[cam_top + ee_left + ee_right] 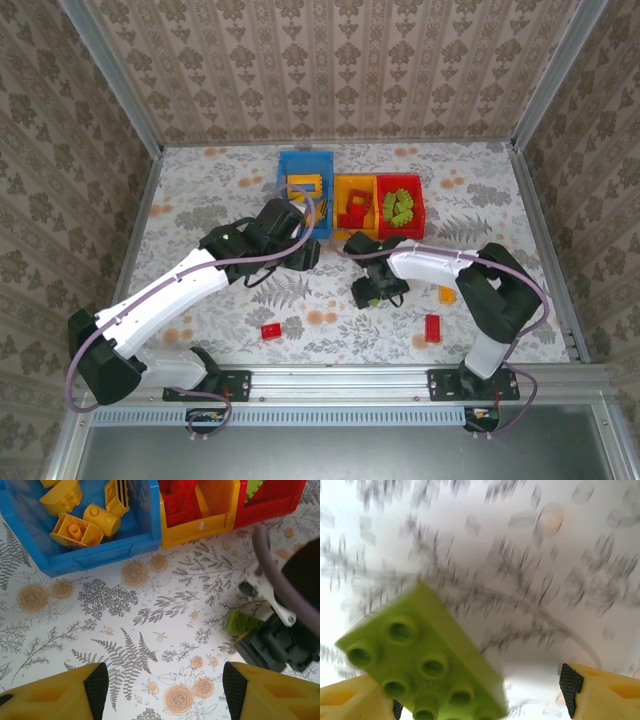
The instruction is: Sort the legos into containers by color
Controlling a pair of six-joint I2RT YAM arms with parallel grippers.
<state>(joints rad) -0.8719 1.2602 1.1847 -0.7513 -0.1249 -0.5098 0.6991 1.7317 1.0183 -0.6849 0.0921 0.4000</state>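
Note:
A green lego (425, 665) fills the lower left of the blurred right wrist view, lying against the left finger of my right gripper (482, 700). The right finger (570, 682) stands well clear of it, so the gripper is open. In the left wrist view the same green lego (242, 622) lies on the table beside the dark right gripper (280, 645). My left gripper (165, 690) hangs open over bare table. The blue container (305, 190) holds yellow legos, the orange-yellow container (340, 222) holds red ones, and the red container (400, 225) holds green ones.
Two red legos (271, 331) (432, 327) and an orange one (447, 294) lie loose on the floral table near the front. The containers stand side by side at the back centre. My left gripper (300, 248) sits just in front of the blue container.

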